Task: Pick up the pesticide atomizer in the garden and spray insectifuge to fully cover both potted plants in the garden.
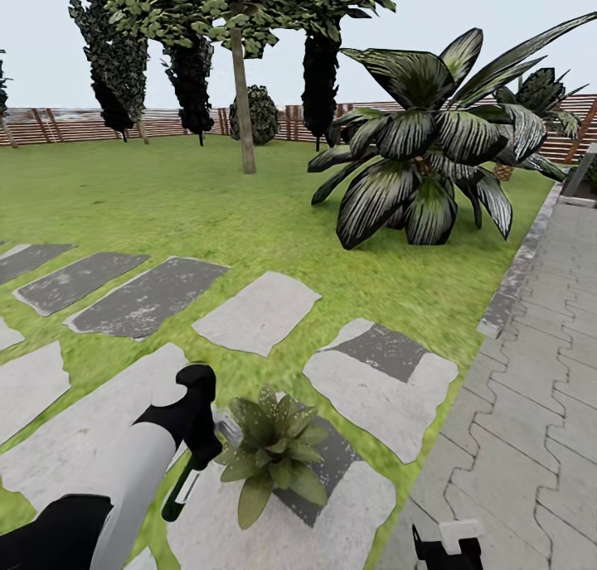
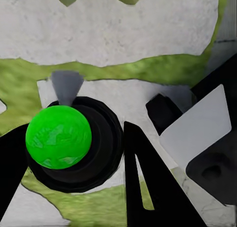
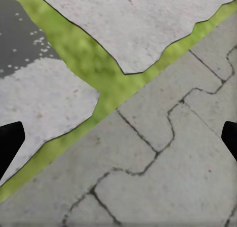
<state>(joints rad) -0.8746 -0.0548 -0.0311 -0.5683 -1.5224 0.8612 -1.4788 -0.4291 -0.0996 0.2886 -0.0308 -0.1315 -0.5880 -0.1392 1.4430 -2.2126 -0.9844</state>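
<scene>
Left pincer (image 1: 192,437) is pinching the pesticide atomizer (image 1: 184,485), aiming its nozzle at the speckled potted plant (image 1: 274,452) just beside it; right pincer (image 1: 448,545) is hanging spread over paving, palms (image 1: 431,156) standing beyond.

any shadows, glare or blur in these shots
Head view: flat, even light, no cast shadow under the potted plant, distant fence soft. Left wrist view: the close pesticide atomizer looks slightly blurred, no glare. Right wrist view: paving mildly soft, shadowless.
</scene>
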